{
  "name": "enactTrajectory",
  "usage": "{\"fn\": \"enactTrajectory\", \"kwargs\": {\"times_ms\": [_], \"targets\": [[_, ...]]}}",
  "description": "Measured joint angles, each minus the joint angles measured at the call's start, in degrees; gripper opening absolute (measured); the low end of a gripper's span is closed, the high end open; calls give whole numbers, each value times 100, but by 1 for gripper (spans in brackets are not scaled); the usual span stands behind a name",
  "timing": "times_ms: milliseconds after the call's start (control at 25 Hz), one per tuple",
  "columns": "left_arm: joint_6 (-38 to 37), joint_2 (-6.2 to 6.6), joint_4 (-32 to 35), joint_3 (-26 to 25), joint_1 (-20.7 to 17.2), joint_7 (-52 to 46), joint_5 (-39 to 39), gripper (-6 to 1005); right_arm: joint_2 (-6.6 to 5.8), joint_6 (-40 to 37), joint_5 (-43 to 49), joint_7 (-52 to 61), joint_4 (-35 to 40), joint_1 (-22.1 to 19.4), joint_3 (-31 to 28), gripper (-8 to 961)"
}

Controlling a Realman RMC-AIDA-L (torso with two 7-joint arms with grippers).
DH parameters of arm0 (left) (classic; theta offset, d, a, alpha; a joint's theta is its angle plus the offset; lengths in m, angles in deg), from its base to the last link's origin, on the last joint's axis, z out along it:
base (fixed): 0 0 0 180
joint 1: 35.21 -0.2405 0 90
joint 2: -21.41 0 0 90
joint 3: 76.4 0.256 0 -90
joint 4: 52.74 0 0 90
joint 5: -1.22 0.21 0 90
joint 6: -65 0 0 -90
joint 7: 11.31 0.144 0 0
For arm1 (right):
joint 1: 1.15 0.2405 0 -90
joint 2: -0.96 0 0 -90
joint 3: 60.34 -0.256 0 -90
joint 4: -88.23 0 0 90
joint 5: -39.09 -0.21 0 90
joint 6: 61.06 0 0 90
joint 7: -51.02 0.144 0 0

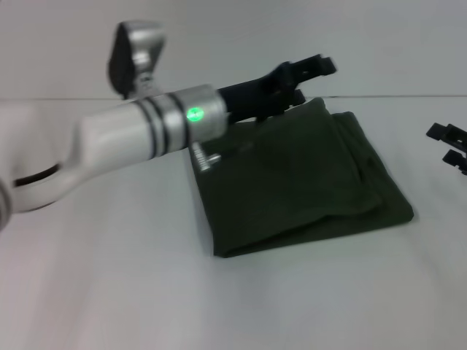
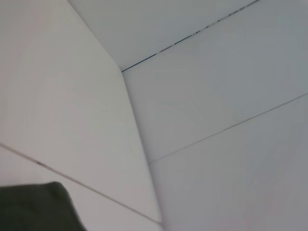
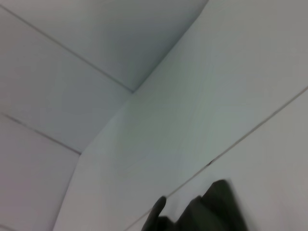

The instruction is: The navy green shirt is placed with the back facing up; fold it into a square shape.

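Observation:
The navy green shirt (image 1: 299,179) lies folded into a rough square on the white table, right of centre, plain side up. My left arm reaches across it from the left. The left gripper (image 1: 306,76) hovers at the shirt's far edge, open and well above the cloth. A corner of the shirt (image 2: 33,207) also shows in the left wrist view. My right gripper (image 1: 450,144) sits at the table's right edge, well clear of the shirt, open and holding nothing.
The white table (image 1: 109,277) stretches bare to the left and in front of the shirt. White wall panels with thin seams fill both wrist views. A dark blurred shape (image 3: 211,209) in the right wrist view cannot be identified.

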Motion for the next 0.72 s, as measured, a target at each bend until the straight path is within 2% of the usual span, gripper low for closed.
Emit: {"fn": "enactTrajectory", "kwargs": {"times_ms": [40,80,120,240,360,480,560,600,720], "targets": [[-263,24,159,-10,-198,-99,1,847,-15,-43,27,7,5,12,29,822],[-491,58,294,-10,-361,-217,23,847,-105,-210,185,102,34,48,130,821],[-745,114,457,10,-546,-367,64,847,-105,-210,185,102,34,48,130,821],[-1457,351,672,89,-931,-782,298,847,-309,-522,635,419,51,199,308,820],[-2056,576,701,100,-1159,-879,501,847,-529,-775,1201,965,51,453,489,818],[-2590,748,847,74,-1399,-805,679,847,-685,-917,1868,1534,51,823,666,817],[-2731,777,942,52,-1487,-784,743,848,-762,-989,2289,1908,53,1069,745,816],[-2926,799,1215,-5,-1674,-767,855,848,-788,-1004,2497,2106,60,1199,762,815],[-3111,788,1581,-107,-1845,-727,1117,848,-812,-991,3013,2547,91,1561,782,814]]}}
